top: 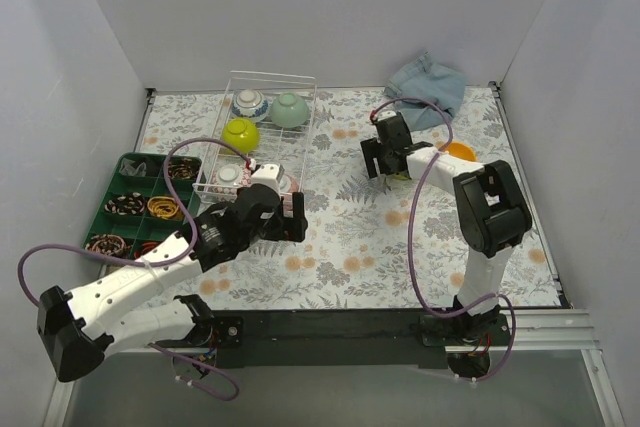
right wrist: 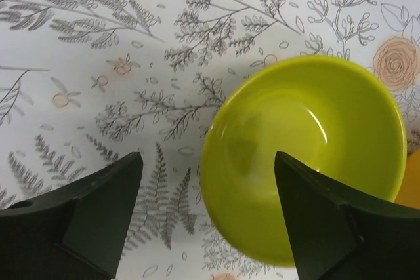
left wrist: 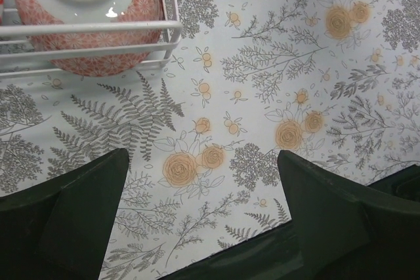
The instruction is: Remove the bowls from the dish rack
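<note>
Far left on your table (top: 350,257) sits the dark green tray (top: 128,162). Beside it, the dish rack (top: 272,76) holds a blue-and-white bowl (top: 249,104), a pale green bowl (top: 288,110), a lime green bowl (top: 240,134), a whitish patterned bowl (top: 229,177) and a pinkish bowl (left wrist: 85,18). Your left gripper (left wrist: 203,181) hovers near the pinkish bowl's corner, spread wide and holding nothing. Your right gripper (right wrist: 207,188), also wide, has one finger over a second lime green bowl (right wrist: 308,155) on the table. An orange bowl (top: 458,151) is just beside it.

left arm (top: 130,292), right arm (top: 485,212): white shells, black joints | purple cable (top: 205,141) loops behind left pincer (left wrist: 202,155), another behind right pincer (right wrist: 208,155) | fingers (left wrist: 79,221): dark green-black wedges, narrowing toward tips
</note>
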You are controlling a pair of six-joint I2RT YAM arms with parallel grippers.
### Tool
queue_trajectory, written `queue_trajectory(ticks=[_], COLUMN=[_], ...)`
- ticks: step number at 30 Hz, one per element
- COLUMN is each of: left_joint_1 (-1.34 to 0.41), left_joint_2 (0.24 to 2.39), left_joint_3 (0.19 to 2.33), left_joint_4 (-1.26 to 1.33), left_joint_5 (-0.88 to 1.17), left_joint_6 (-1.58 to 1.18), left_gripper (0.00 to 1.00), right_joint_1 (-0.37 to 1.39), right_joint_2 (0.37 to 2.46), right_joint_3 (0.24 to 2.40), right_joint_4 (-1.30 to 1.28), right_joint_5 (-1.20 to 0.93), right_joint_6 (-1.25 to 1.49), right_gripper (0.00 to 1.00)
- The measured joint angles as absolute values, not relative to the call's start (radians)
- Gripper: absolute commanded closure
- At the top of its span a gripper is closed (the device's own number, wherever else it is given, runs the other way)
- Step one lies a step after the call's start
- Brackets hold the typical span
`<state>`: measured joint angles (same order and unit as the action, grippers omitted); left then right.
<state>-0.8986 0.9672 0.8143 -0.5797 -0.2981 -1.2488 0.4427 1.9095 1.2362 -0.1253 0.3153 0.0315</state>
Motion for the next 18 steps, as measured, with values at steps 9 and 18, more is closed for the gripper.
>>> queue_trajectory(ticks=[9,18], left_joint_1=[-0.831,-0.579], left_joint_2=[1.117,1.354], left_joint_3=[1.020,1.208], left_joint_4=[-0.629,-0.633], left_joint_5=[-0.384,-0.431], left_joint_6=[-1.132,-0.973], left_gripper=[0.02,0.02], right_joint_1=[0.443,0.443], right_joint_2=[1.539,1.116], right_joint_3=[1.107,0.924], right_joint_4=[-0.139,-0.166], right_joint_5=[0.231,0.157], right_joint_6=[0.097,0.113], right_gripper=[0.01,0.01])
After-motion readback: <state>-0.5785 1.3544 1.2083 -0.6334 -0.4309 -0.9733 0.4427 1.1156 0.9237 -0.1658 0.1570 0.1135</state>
